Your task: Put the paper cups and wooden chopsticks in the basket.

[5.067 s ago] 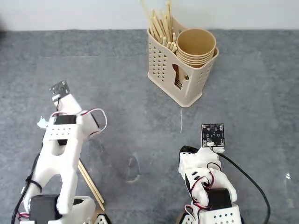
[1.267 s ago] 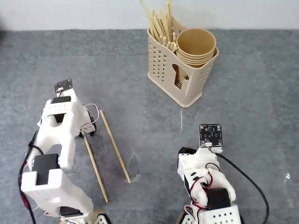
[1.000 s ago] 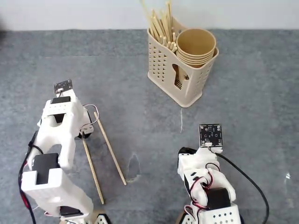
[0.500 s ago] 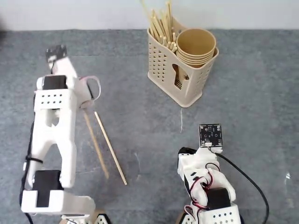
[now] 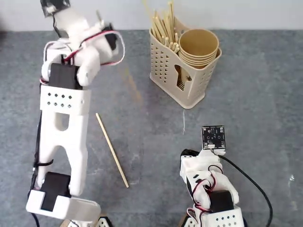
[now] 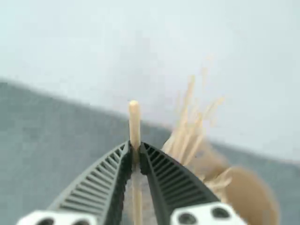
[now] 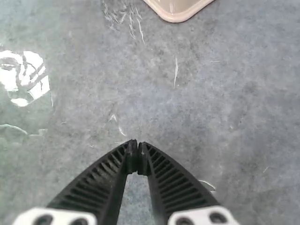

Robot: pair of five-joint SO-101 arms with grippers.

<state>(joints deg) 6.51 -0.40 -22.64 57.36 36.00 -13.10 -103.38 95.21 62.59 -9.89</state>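
The left hand [image 6: 134, 157] pinches one wooden chopstick [image 6: 134, 117] near its tip, raised near the basket [image 5: 163, 66], where the dangling length could swing, catch the bundled chopsticks [image 5: 163, 26] inside and slip out, while a second chopstick [image 5: 111, 150] lies on the desk [image 5: 246, 118] and the right hand [image 7: 137, 159] sits closed, empty

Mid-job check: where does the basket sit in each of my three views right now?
High view: basket at the far side, middle, holding paper cups and chopsticks.
Left wrist view: a blurred tan shape beyond the left gripper.
Right wrist view: a corner of its base, ahead of the right gripper.
Shared landmark: the pale streak on the mat before the basket.
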